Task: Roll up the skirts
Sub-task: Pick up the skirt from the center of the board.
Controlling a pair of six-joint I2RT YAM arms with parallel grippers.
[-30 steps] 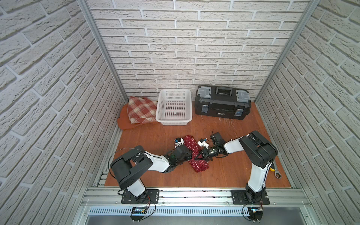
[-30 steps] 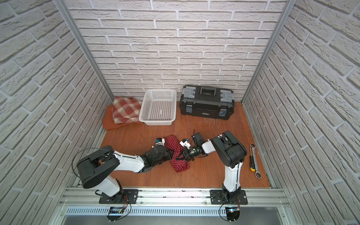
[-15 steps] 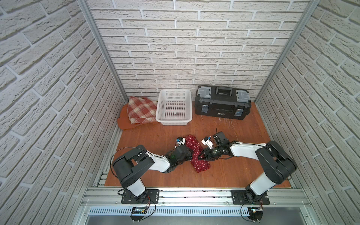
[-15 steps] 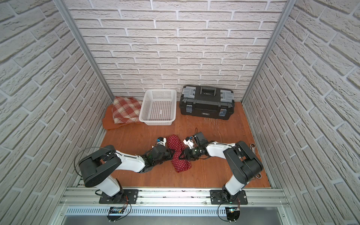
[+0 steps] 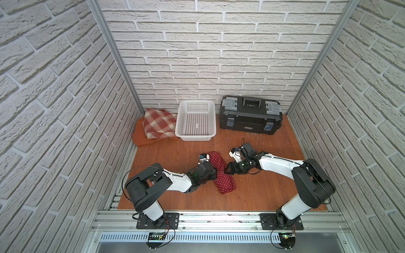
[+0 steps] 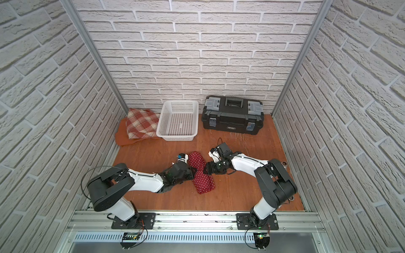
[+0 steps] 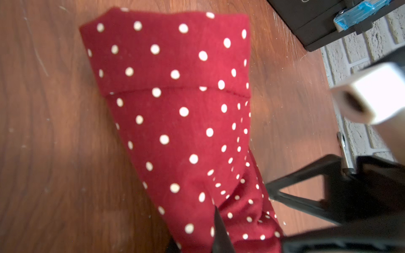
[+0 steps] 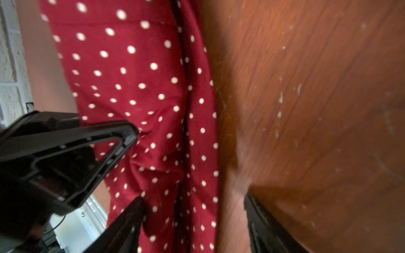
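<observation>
Right gripper (image 5: 227,170) opened; arm outstretched beside dotted skirt (image 5: 225,185).

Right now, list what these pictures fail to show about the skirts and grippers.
Rust-orange skirt: mostly under the plaid skirt in both top views; folds unreadable.
Polka-dot skirt: middle covered by the left gripper in both top views.
Left gripper's pinch: cut off at the frame edge in the left wrist view.
Right gripper: open, but motion blur in the right wrist view hides whether it touches cloth.
</observation>
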